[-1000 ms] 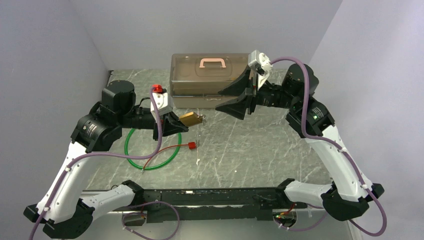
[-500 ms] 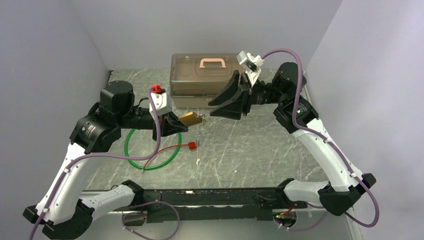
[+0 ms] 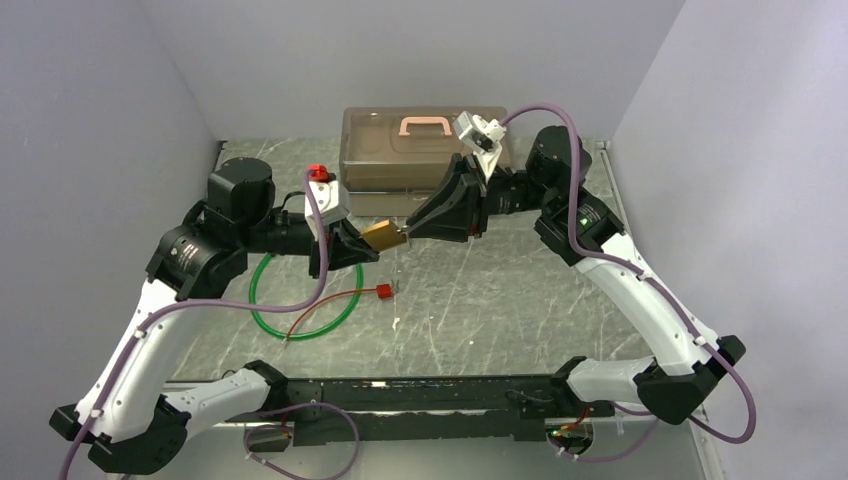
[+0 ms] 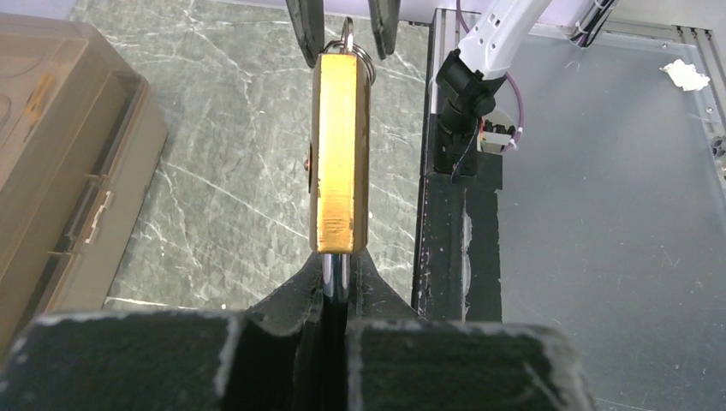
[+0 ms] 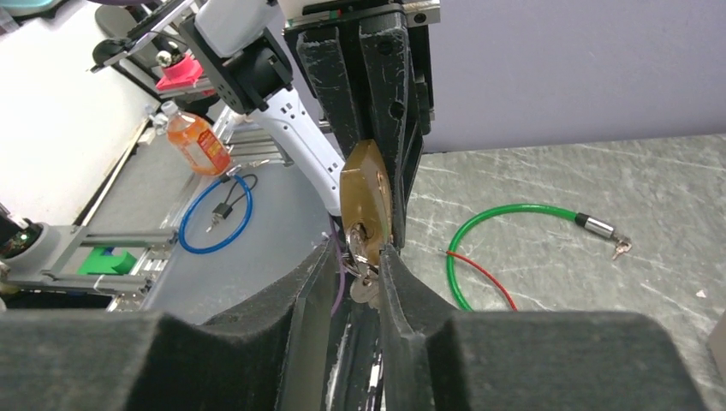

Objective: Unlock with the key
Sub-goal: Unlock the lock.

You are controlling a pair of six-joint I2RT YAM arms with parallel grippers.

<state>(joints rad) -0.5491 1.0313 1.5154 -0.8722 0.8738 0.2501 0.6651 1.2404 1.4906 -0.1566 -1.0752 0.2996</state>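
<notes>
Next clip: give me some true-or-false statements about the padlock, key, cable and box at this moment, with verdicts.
1. The left gripper holds the small brass padlock off the table. True.
2. The tiny silver-grey metal key lies on the table. False: it hangs at the padlock's keyhole, between the right gripper's fingers.
3. The green cable loop passes through the padlock. False: it lies on the table, apart from it.
4. The brown plastic box with a pink handle stands at the table's far edge. True.

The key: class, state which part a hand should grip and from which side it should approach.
Pinch the flat bow of the key, which sticks out at the keyhole end of the padlock. Approach from the right, end-on: the left hand holds the opposite end.
</notes>
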